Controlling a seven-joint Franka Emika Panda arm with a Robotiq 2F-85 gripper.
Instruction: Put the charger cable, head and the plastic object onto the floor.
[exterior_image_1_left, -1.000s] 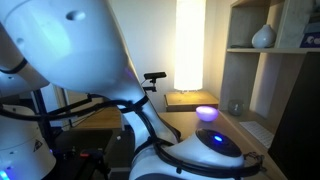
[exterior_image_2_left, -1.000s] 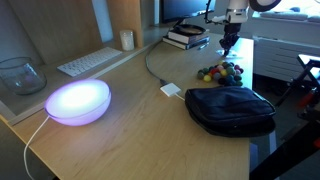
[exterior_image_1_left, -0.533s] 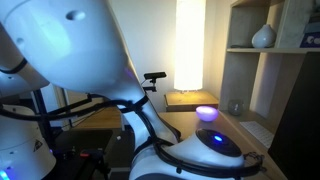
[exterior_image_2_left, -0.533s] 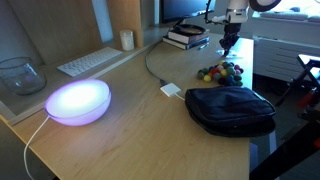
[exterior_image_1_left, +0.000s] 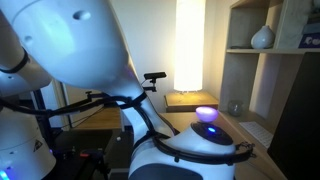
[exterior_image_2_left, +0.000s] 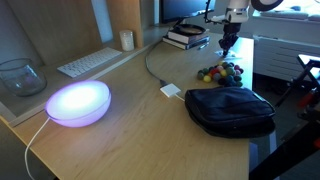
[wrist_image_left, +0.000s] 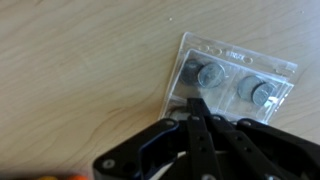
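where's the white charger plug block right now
In an exterior view the small white boxy charger head lies on the pale wooden tabletop, beside the black pouch, on the side facing the glowing lamp.

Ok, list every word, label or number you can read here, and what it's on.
Nothing here reads clearly.
On the clear plastic pack, wrist view: print along its top strip, too blurred to read.
On the keyboard: key legends too small.
On the stack of books: spine text too small.
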